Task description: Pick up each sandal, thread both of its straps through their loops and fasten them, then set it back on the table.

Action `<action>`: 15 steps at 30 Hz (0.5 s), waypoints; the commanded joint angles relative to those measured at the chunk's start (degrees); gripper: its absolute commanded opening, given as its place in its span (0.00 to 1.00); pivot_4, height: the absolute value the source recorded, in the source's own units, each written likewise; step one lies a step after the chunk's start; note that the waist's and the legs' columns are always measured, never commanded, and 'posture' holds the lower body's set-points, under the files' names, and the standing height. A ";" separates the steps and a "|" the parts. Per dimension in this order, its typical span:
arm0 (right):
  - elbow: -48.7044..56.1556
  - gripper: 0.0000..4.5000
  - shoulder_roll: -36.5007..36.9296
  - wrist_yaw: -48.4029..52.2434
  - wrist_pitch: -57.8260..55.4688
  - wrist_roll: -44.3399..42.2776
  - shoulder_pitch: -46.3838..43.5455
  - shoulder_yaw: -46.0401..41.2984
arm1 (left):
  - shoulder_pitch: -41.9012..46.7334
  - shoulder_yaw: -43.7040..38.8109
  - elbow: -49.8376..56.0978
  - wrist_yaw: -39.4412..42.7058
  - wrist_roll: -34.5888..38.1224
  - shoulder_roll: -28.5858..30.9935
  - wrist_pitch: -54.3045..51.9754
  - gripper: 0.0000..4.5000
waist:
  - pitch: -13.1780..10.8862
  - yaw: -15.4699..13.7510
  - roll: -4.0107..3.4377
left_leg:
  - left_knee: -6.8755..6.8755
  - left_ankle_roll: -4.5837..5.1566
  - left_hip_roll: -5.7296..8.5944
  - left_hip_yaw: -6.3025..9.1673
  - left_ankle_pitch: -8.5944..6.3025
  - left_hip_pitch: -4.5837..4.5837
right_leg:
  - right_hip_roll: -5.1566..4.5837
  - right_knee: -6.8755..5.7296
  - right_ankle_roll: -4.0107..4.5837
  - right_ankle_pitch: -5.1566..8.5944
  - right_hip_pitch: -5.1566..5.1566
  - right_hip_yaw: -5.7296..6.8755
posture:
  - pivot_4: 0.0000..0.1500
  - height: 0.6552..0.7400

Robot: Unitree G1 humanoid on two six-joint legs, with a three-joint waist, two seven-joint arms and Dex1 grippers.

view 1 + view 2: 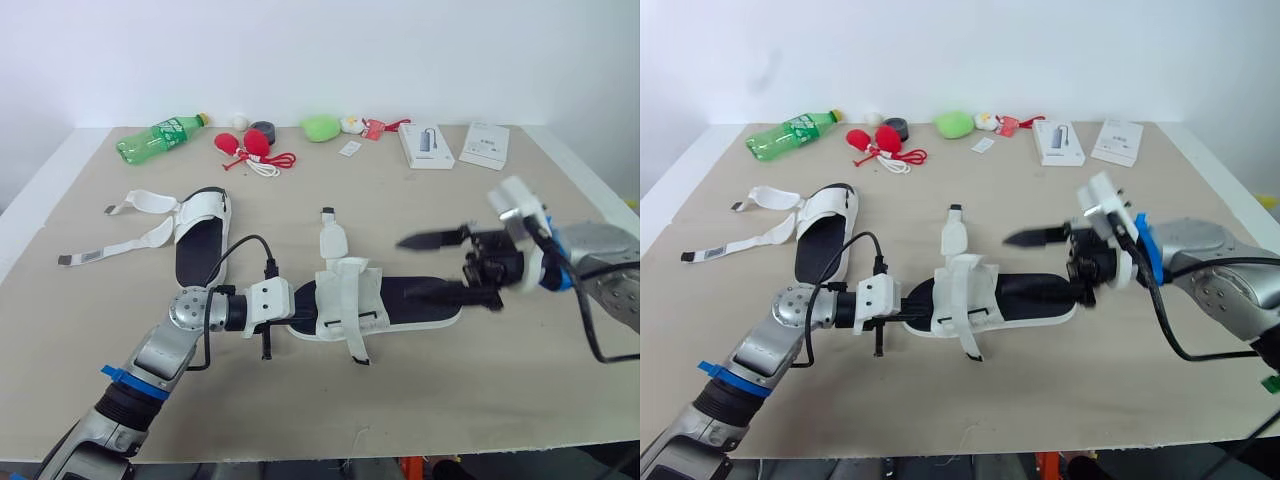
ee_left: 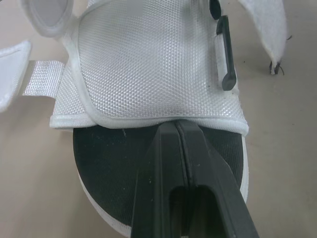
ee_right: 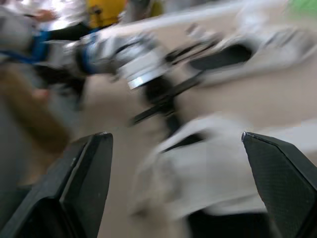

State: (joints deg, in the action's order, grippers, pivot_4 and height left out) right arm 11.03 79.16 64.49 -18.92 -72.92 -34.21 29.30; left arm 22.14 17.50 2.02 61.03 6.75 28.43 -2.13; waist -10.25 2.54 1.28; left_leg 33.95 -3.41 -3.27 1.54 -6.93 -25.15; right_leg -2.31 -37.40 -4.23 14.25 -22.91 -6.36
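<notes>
1. Both head eyes look forward and down from the table's (image 1: pixel 330 400) 6 o'clock edge, sharing its top.
2. The left wrist camera sits close at the near sandal's (image 1: pixel 400 295) 9 o'clock end, facing 3 o'clock.
3. The right wrist camera faces 9 o'clock, farther off; both wrist views share that sandal.

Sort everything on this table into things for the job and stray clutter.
For the job: near sandal; far sandal, its straps lying loose.

Clutter: green soda bottle; red corded item; green rounded object; white box; second white box.
</notes>
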 commanded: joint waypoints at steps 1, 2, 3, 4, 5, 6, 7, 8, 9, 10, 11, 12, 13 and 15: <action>8.45 0.99 -0.39 -3.27 -7.80 1.89 6.27 -5.34 | 0.53 0.97 -0.93 1.05 -0.06 -0.35 0.79 0.00 | 0.01 -0.06 -0.01 | 0.01 0.00 0.03 -0.03 0.00 -0.03 | -0.02 0.00 -0.02 0.00 -0.05 0.00 | 1.00 1.00; 9.83 0.99 -0.79 -4.45 -9.14 3.61 8.32 -6.04 | 0.68 1.02 -1.15 1.16 -0.09 -0.51 0.86 0.00 | 0.01 -0.16 -0.02 | 0.03 0.00 0.04 -0.03 0.00 -0.06 | -0.02 0.00 -0.04 0.00 -0.09 0.00 | 1.00 1.00; 10.91 0.99 -1.52 -5.45 -10.17 5.51 10.22 -6.91 | 0.82 1.06 -1.39 1.26 -0.13 -0.67 1.00 0.00 | 0.01 -0.17 -0.02 | 0.06 0.00 0.04 -0.03 0.00 -0.11 | 0.00 0.00 -0.06 -0.02 -0.13 0.00 | 1.00 1.00; 11.48 0.99 -2.52 -6.34 -10.72 7.00 11.65 -7.99 | 0.93 1.10 -1.56 1.37 -0.13 -0.81 1.09 0.00 | 0.01 -0.21 -0.01 | 0.10 0.00 0.05 -0.04 -0.01 -0.11 | 0.00 -0.01 -0.08 -0.03 -0.15 0.00 | 1.00 1.00; 11.69 0.99 -3.38 -7.72 -12.40 7.58 12.89 -8.93 | 1.02 1.18 -1.68 1.48 -0.13 -0.93 1.19 0.00 | 0.01 -0.21 -0.01 | 0.12 -0.01 0.05 -0.05 -0.01 -0.13 | 0.01 0.00 -0.09 -0.04 -0.16 0.00 | 1.00 1.00; 11.89 0.99 -4.55 -8.33 -13.24 8.92 14.08 -9.81 | 1.12 1.25 -1.82 1.60 -0.12 -1.04 1.30 0.00 | 0.01 -0.22 -0.01 | 0.19 -0.02 0.05 -0.06 -0.01 -0.15 | 0.00 0.00 -0.12 -0.06 -0.17 -0.01 | 1.00 1.00; 11.99 0.99 -5.58 -8.91 -14.47 9.87 14.92 -10.46 | 1.22 1.28 -2.01 1.67 -0.11 -1.13 1.44 0.00 | 0.00 -0.22 0.00 | 0.23 -0.02 0.07 -0.07 -0.01 -0.16 | 0.00 0.00 -0.14 -0.08 -0.16 -0.01 | 1.00 1.00; 12.13 0.99 -6.49 -9.13 -15.67 10.73 15.56 -11.21 | 1.29 1.30 -2.16 1.72 -0.11 -1.19 1.54 0.00 | 0.00 -0.21 0.00 | 0.29 -0.02 0.07 -0.06 -0.01 -0.19 | 0.00 0.00 -0.16 -0.09 -0.16 -0.01 | 1.00 1.00; 12.21 0.99 -7.48 -9.42 -16.52 11.76 16.08 -11.85 | 1.37 1.30 -2.31 1.71 -0.08 -1.29 1.62 0.00 | 0.00 -0.21 0.00 | 0.34 -0.02 0.07 -0.07 -0.02 -0.21 | -0.01 0.00 -0.17 -0.10 -0.16 -0.02 | 1.00 1.00; 12.19 0.99 -8.61 -9.87 -17.36 12.59 16.44 -12.45 | 1.45 1.27 -2.45 1.66 -0.05 -1.39 1.70 0.00 | 0.01 -0.21 0.00 | 0.37 -0.03 0.07 -0.07 -0.02 -0.22 | -0.01 0.00 -0.17 -0.11 -0.16 -0.02 | 1.00 1.00; 12.16 0.99 -10.11 -10.72 -18.58 13.20 16.59 -12.89 | 1.62 1.17 -2.69 1.47 -0.09 -1.57 1.83 0.00 | 0.01 -0.20 0.01 | 0.39 -0.03 0.08 -0.07 -0.02 -0.22 | -0.01 0.00 -0.18 -0.11 -0.15 -0.02 | 1.00 1.00; 12.15 0.99 -11.67 -11.57 -19.64 13.76 16.53 -13.19 | 1.79 1.07 -2.89 1.32 -0.09 -1.72 1.92 0.00 | 0.02 -0.21 0.02 | 0.41 -0.03 0.08 -0.07 -0.02 -0.22 | 0.00 0.00 -0.18 -0.11 -0.15 -0.02 | 1.00 1.00; 12.14 0.99 -13.45 -12.97 -21.20 14.05 16.39 -13.46 | 1.94 0.93 -3.08 1.08 -0.08 -1.91 2.01 0.00 | 0.02 -0.21 0.03 | 0.42 -0.03 0.08 -0.05 -0.02 -0.22 | 0.00 0.00 -0.19 -0.12 -0.14 -0.02 | 1.00 1.00; 12.37 0.99 -16.36 -14.82 -23.74 14.60 16.31 -14.17 | 2.12 0.75 -3.32 0.62 -0.24 -2.23 2.29 0.00 | 0.02 -0.23 0.04 | 0.44 -0.03 0.08 -0.03 -0.02 -0.23 | 0.01 0.00 -0.20 -0.14 -0.12 -0.02 | 1.00 1.00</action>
State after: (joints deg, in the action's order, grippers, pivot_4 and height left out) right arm 21.70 63.37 50.95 -41.09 -58.44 -17.60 17.27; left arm 23.62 17.67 -1.22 61.69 6.72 26.52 -0.30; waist -10.23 2.31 1.32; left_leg 34.40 -3.44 -3.18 1.52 -6.95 -25.38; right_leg -2.30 -37.40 -4.43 14.11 -23.02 -6.38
